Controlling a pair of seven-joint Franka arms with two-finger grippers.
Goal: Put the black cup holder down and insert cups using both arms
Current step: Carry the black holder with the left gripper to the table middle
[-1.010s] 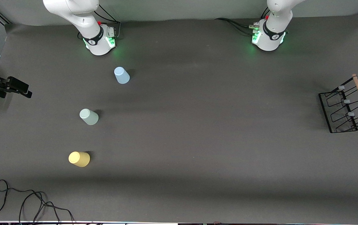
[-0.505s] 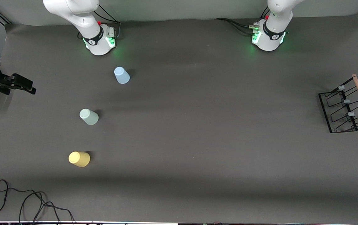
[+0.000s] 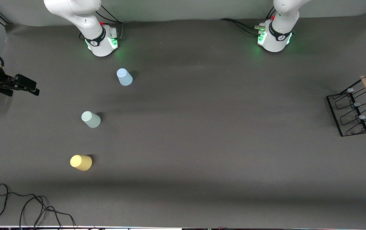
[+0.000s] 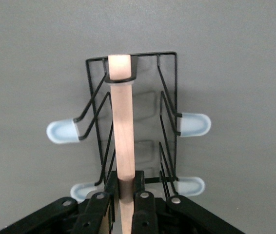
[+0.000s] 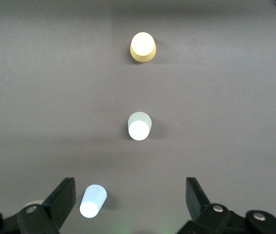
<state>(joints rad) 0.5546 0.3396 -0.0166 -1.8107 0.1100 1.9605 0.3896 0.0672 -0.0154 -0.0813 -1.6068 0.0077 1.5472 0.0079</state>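
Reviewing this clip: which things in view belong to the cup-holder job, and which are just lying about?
Job: black cup holder, wood handle clamped by left gripper; blue cup, mint cup, yellow cup; right gripper, open.
Lying about: loose black cable.

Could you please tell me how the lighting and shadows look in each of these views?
Front view: even overhead light, broad soft shadow bands on the dark table, green glow at both arm bases. Right wrist view: the yellow cup looks overexposed on top. Left wrist view: flat light, the wooden handle sharp.

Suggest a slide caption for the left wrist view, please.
Left gripper shut on the black cup holder's wooden handle.
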